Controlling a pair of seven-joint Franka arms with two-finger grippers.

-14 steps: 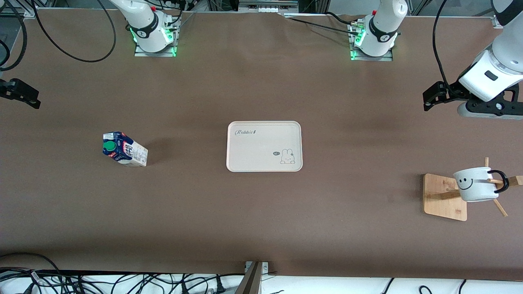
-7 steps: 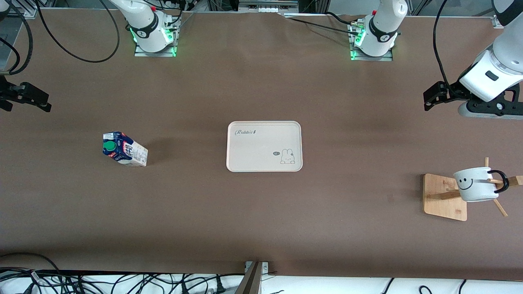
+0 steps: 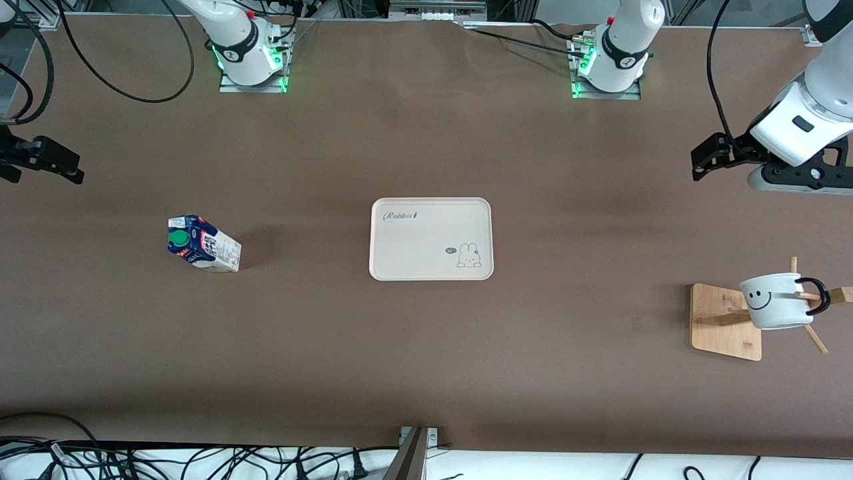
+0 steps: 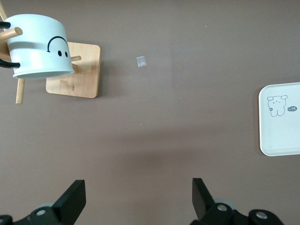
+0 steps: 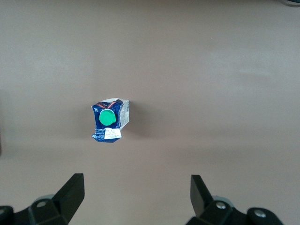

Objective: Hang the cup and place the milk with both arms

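Brown table (image 3: 426,360), both arms drawn up high, neither carrying anything. Small white ceramic cup (image 3: 776,301) w/ black smiley face and black loop handle already hung on a peg of the wooden rack (image 3: 725,322) at the left arm's end of the table, mouth tipped sideways. Small dark-blue-and-white gable-top milk carton (image 3: 202,243) w/ round green cap standing upright on the table toward the right arm's end, well apart from the cream rectangular tray (image 3: 431,238) w/ rabbit print at table centre.

Right gripper (image 5: 134,197) raised over bare table beside the milk, jaws spread wide, nothing between them; green cap visible straight down in the right wrist view, carton offset from the gap rather than under it. Left gripper (image 4: 137,201) likewise spread wide and empty, over bare table between rack and tray, apparently waiting.

Judged: cup half done, milk half not yet begun. Key relation: milk lies on the right arm's side, far nearer the right gripper than the left, so a right-arm job. Carton's long axis vertical, so a top-down approach w/ jaws closing across the narrow body below the gable, after shifting over the cap. Tray the likely drop spot, toward table centre from the milk.
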